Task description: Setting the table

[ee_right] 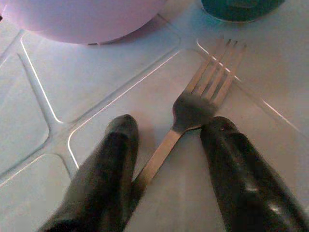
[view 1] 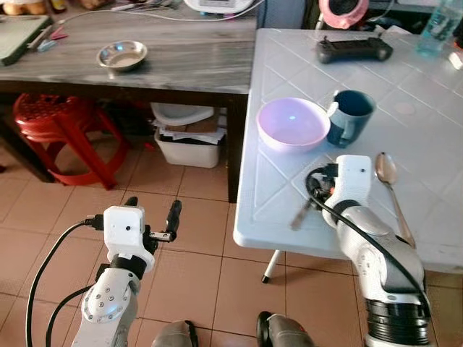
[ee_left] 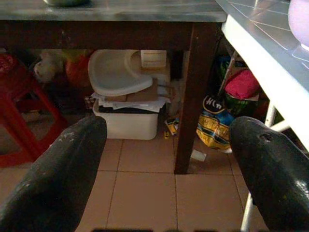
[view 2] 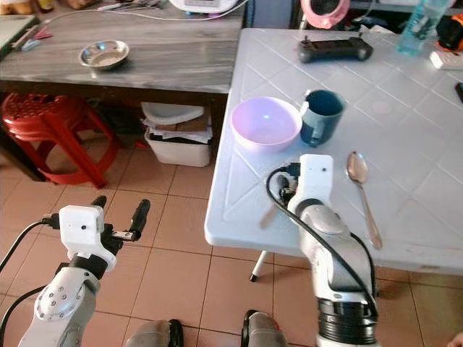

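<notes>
Red stool: far left on the tiled floor, partly under the grey wooden counter.
Steel bowl: alone on the grey wooden counter, well apart from the setting.
Left hand: low over the floor, left of the white counter; black fingers spread wide, nothing between them.
White bin: under the grey counter, stacked with a plastic lid and cardboard.
Bags: on the floor beyond the dark counter leg, in yellow and pink.
Pink bowl: upright near the white counter's left edge, just beside the mug.
Teal mug: upright, right of the pink bowl, touching or nearly touching it; handle toward the robot.
Fork: flat on the white counter, in front of the pink bowl, tines toward the bowl and mug; handle running back between the right hand's fingers.
Right hand: down at the white counter's near edge; fingers narrowly parted on either side of the fork handle; one finger touching the handle, the other just beside it; grip cannot be told.
Spoon: flat on the white counter, right of the right hand, bowl end away from the robot.
Black controller: far side of the white counter, behind the mug.
Clear bottle: far right corner, upright.
</notes>
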You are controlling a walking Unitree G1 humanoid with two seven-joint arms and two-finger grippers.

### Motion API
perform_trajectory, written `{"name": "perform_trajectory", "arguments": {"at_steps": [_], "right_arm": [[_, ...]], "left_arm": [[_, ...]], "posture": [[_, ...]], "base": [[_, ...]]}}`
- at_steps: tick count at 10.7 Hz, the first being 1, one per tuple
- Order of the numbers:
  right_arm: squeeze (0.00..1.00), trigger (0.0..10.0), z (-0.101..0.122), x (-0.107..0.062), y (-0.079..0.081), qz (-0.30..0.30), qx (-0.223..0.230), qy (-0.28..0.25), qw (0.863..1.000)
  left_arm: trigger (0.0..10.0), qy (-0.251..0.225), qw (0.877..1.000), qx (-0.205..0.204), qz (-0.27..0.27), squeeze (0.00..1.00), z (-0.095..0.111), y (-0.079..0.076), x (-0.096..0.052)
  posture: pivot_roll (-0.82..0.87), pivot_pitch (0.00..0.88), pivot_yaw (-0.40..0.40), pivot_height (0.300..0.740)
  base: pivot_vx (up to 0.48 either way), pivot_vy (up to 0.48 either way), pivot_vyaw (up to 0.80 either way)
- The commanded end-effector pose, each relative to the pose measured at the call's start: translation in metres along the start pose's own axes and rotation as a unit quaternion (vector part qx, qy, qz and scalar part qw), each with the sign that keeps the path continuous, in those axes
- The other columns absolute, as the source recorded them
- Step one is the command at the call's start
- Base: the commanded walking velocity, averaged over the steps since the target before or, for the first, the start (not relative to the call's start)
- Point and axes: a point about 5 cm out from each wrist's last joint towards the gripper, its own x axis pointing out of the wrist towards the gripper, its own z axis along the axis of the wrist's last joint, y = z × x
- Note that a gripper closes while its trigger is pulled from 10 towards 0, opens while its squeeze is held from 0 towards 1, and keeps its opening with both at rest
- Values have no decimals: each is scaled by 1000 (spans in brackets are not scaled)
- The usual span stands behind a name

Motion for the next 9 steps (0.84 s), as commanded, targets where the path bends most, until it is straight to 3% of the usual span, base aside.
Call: {"name": "perform_trajectory", "arguments": {"at_steps": [1, 5, 9], "right_arm": [[0, 0, -45, 1, -11, -20, -3, 117, 993], [0, 0, -53, -2, -23, -24, -14, 128, 991], [0, 0, -58, 0, -22, -15, -42, 118, 992]], "left_arm": [[10000, 1, 1000, 4, -2, 0, 1, 0, -1], [10000, 2, 1000, 5, -3, 0, 1, 0, 1], [10000, 4, 1000, 7, -5, 0, 1, 0, 2]], "posture": [[34, 186, 49, 740], [32, 180, 53, 740], [36, 178, 56, 740]], "base": [[0, 0, 0], [0, 0, 0], [0, 0, 0]]}}
